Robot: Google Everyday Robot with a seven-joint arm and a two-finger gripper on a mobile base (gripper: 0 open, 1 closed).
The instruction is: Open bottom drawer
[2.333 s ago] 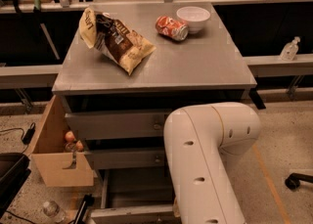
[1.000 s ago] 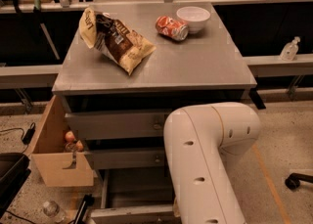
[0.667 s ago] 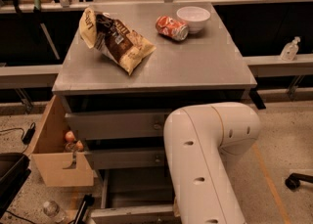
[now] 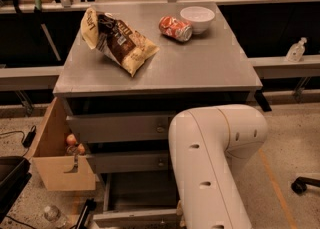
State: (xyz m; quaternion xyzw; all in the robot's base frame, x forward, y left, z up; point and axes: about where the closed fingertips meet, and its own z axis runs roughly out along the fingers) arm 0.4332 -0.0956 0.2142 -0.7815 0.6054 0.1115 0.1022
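Gripper hidden behind white arm (image 4: 210, 168), bottom drawer (image 4: 136, 217) open, cropped

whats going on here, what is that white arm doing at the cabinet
A robot's white arm reaches down in front of a grey cabinet. The bottom drawer stands pulled out, with its shallow tray showing. The claw is out of sight, hidden below the arm near that drawer's front. A chip bag, a can and a bowl sit on top.

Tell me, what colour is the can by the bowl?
The can is red-orange with white markings, camera view; end effector hidden below the arm.
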